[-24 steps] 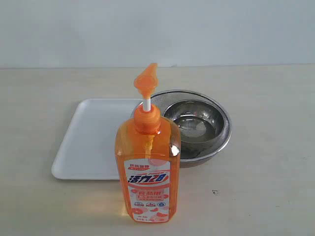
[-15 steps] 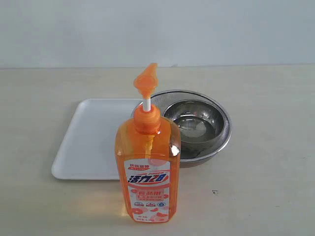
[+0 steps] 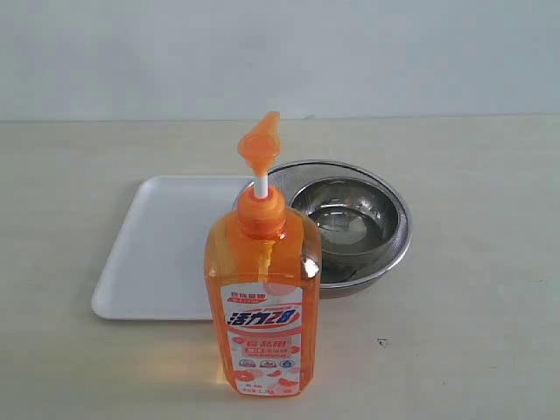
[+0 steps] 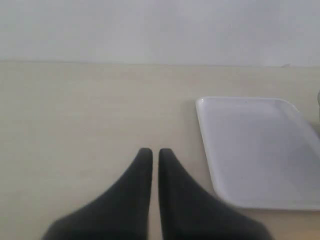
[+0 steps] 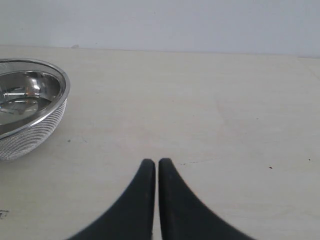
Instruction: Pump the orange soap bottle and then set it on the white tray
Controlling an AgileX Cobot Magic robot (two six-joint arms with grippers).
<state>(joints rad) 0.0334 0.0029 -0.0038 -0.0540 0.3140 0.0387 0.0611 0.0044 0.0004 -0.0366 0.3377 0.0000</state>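
Setup state, nothing gripped.

Tall translucent orange flat-sided soap bottle (image 3: 262, 297) stands upright at lower centre of the exterior frame, on the pale bench (image 3: 472, 350), label facing the camera. Its orange pump head (image 3: 260, 144) sits high on the white stem, so it reads as unpressed. My call: step one is not done.

Flat white rectangular tray (image 3: 157, 254) lies centre-left, behind the bottle, with nothing on it. The bottle overlaps the tray's near right corner in this view, but its base looks to be on the bench in front of the tray.

Round metal mesh bowl (image 3: 385, 254) sits centre-right, just beside the tray. The bottle hides that junction, so I cannot tell if they touch. It is probably there to catch the soap. I can't confirm which way the spout points.

Neither arm shows in the exterior view.
- Left end effector (image 4: 151, 152): black fingers clenched to a hairline gap, nothing between them, over bare bench with the tray (image 4: 255, 150) nearby.
- Right end effector (image 5: 152, 162): same, clenched and empty, with the bowl (image 5: 30, 125) at the edge of its view.

Both appear parked clear of the bottle, so access from above and from the sides is free.

The next move needs the fingers released for a grip on the flat sides. The bottle is tall, so an off-axis push on the head could tip it. After that it is a short carry back-left onto the tray.
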